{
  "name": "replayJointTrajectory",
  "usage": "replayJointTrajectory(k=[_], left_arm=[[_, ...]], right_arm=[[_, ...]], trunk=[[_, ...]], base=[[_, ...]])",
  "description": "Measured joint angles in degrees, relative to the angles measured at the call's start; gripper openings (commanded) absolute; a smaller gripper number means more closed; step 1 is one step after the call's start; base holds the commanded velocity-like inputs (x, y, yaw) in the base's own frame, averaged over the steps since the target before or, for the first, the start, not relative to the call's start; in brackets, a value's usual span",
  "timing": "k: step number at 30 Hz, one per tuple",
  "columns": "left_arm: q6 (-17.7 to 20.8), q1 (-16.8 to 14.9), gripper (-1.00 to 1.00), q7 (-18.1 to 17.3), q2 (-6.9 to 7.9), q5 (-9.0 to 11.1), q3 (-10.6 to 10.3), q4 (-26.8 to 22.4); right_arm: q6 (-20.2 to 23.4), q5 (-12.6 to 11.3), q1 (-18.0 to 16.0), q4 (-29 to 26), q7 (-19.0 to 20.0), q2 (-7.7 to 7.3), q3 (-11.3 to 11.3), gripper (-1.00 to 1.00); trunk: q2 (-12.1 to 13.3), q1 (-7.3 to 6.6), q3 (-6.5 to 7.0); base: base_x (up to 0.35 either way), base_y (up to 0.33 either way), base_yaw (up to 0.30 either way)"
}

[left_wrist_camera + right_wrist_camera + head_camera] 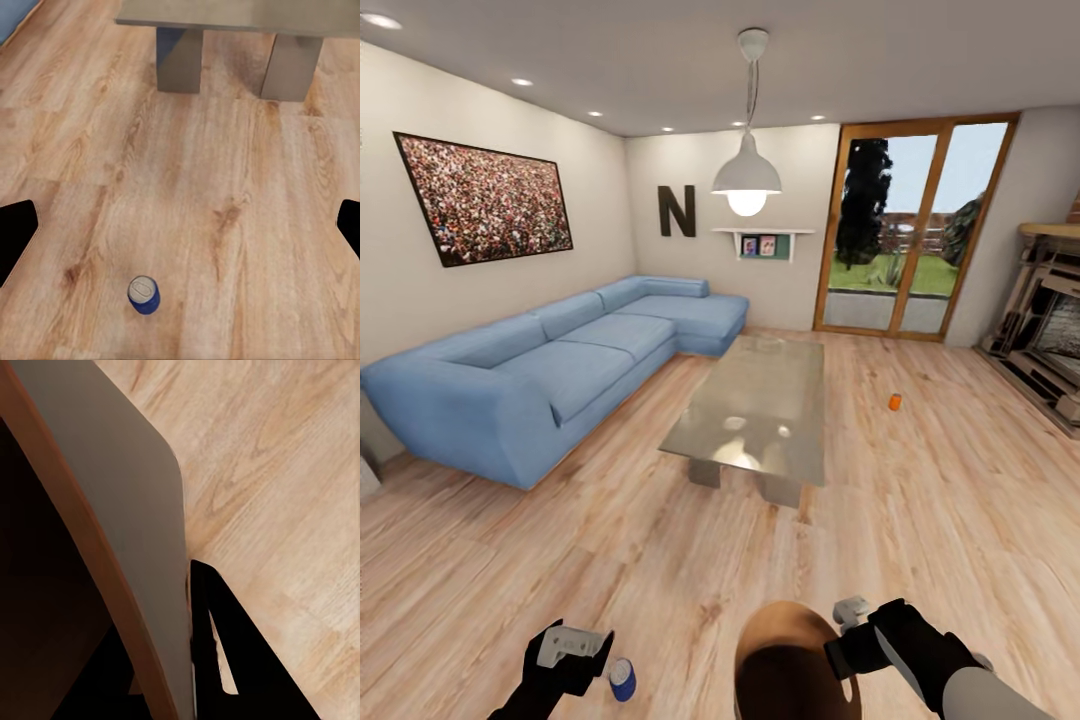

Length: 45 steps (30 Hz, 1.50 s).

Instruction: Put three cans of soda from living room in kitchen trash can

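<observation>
An orange can of soda (895, 402) stands on the wood floor to the right of the low table, far ahead of both arms. My right gripper (848, 640) is shut on the rim of the tash can (780, 625), held low in front of me. In the right wrist view a black finger (225, 660) presses the bin's grey wall (127, 510), with its brown inside beyond the rim. My left gripper (575, 650) is open, its fingertips wide apart and holding nothing. A small blue can (622, 680) with a grey top (143, 295) stands on the floor just beside it.
This is the living room: a light blue corner sofa (550, 370) at left, a long grey low table (755, 405) in the middle, its legs (180, 60) well ahead of the left gripper. A stone fireplace (1050, 320) is at right, glass doors (910, 230) at the back.
</observation>
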Motion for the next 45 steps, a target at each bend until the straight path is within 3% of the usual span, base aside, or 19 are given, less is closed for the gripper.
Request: replayJointTrajectory(k=[13,19,26,28,31,33,39,45], left_arm=[[-0.11,0.00,1.00,0.11,-0.03,-0.03,0.00,0.05],[-0.10,0.00,1.00,0.20,-0.03,-0.03,0.00,0.04],[-0.14,0.01,1.00,0.28,-0.03,-0.09,-0.07,0.60],[-0.16,0.01,1.00,0.30,-0.03,-0.05,-0.12,1.47],[-0.17,0.00,1.00,0.32,-0.03,-0.03,-0.16,3.66],[-0.18,0.00,1.00,0.33,-0.03,-0.02,-0.17,4.68],[-0.41,0.00,1.00,0.42,-0.06,0.02,-0.18,5.86],[-5.61,0.00,1.00,0.35,-0.09,-0.04,-0.19,6.41]], right_arm=[[0.02,-0.10,0.12,-0.01,0.00,0.10,-0.05,-1.00],[-0.03,0.23,0.09,-0.05,-1.85,0.04,-0.22,-1.00],[0.92,-0.63,-0.01,-0.24,-1.83,-1.86,-1.36,-1.00],[2.25,-0.29,-0.07,-0.23,-1.73,-2.74,-1.20,-1.00],[7.96,-0.83,-0.59,-0.69,-0.73,-3.38,-1.63,-1.00],[9.58,-1.19,-1.48,-0.98,-0.62,-3.40,-2.72,-1.00],[11.57,-1.73,-8.75,-0.95,-0.50,-3.53,-3.59,-1.00],[12.53,-1.33,-12.55,-0.83,-0.51,-3.73,-3.68,-1.00]], trunk=[[0.00,0.00,0.00],[0.00,0.00,0.00],[0.00,0.00,0.01],[0.00,0.00,0.00],[0.00,0.00,0.00],[0.00,0.00,0.01],[0.00,0.00,0.00],[0.00,0.00,0.00]], base=[[0.172,0.228,0.000],[0.213,0.061,0.000],[0.082,0.007,0.000],[0.017,0.001,0.000],[0.006,0.001,0.000],[0.002,0.000,0.000],[0.001,0.000,0.000],[0.065,0.000,0.000]])
